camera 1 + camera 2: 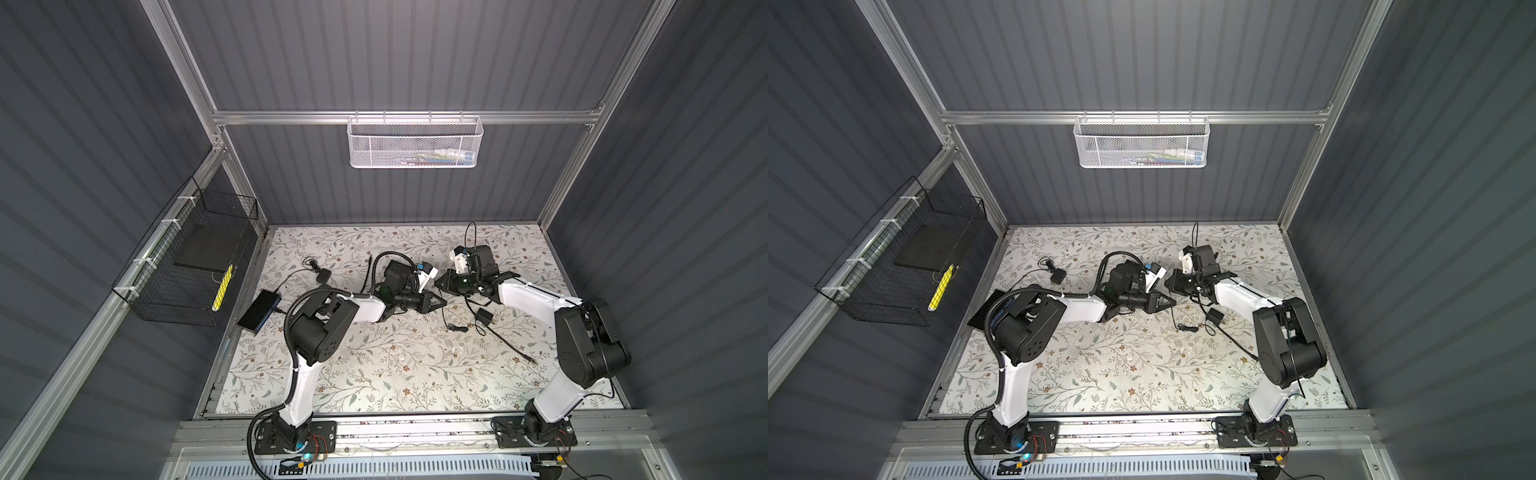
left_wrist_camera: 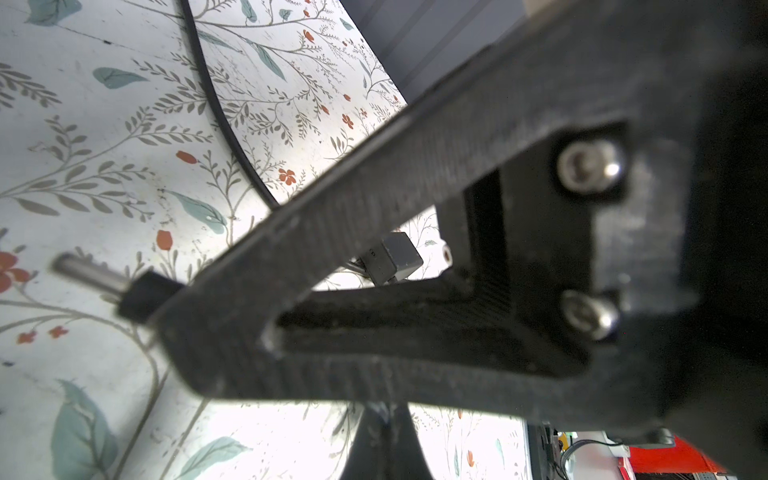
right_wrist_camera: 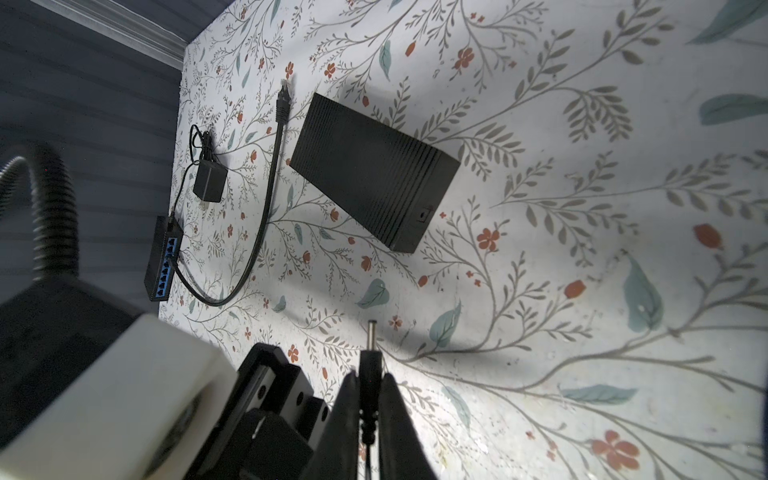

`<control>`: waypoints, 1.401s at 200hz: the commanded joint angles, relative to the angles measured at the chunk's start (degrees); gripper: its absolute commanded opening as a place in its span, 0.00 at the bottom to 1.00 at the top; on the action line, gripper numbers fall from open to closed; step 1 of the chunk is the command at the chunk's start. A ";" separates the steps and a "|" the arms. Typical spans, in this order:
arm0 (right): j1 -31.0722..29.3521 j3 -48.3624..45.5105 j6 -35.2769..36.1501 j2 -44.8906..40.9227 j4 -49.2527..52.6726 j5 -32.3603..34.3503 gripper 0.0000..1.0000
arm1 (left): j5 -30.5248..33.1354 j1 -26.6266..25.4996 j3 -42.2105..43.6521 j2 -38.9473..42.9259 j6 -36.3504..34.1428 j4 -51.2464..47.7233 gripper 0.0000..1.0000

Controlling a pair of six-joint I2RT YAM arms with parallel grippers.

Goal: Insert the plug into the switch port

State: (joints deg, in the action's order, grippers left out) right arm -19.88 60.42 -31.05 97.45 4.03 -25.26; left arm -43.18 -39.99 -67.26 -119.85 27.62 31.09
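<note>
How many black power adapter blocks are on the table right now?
2. The left adapter lies just beyond the switch; the right adapter lies right of centre in both top views. Others may be hidden.

Tool (image 3: 370,379) pinching plug (image 3: 371,353), black box (image 3: 370,170) ahead — blue-faced switch (image 3: 164,262) by wall (image 3: 83,124)

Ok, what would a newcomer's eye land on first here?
The right end effector pinches a silver-tipped black barrel plug over the floral table. Beyond it lies a ribbed black rectangular box; the flat black switch with its blue port face sits at the table's left edge.
</note>
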 commanded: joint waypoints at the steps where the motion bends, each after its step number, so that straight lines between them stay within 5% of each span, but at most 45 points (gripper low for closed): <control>1: -0.29 -0.57 0.18 -1.32 -0.26 0.37 0.09 | -1.13 -0.18 -0.59 1.90 -1.16 -0.42 0.00; 31: -0.23 -0.58 1.53 -1.38 0.80 0.89 0.06 | -0.72 -0.10 -0.42 2.32 -1.42 -0.68 0.00; 56: -0.18 -0.86 3.94 -1.84 1.70 2.27 0.03 | 0.38 -0.01 -0.24 3.23 -2.59 -2.26 0.32; 81: -0.03 -0.82 7.20 -2.09 3.04 4.35 0.02 | 1.11 1.06 1.51 5.28 -2.92 -2.60 0.44; 153: 0.32 -1.43 17.28 -3.22 3.83 11.01 0.04 | 1.92 13.86 8.01 14.93 -5.65 -8.94 0.44; 221: -1.10 2.95 32.12 -0.22 7.09 14.98 0.08 | 13.50 20.25 -10.57 6.12 -13.66 -30.80 0.44; 280: -2.25 11.79 33.20 7.77 12.13 15.86 0.04 | 17.81 19.25 -20.09 -1.63 -17.75 -39.68 0.45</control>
State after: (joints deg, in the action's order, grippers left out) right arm -21.74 70.74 0.49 103.92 13.04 -9.96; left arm -28.42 -19.94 -84.88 -119.61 14.04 -0.71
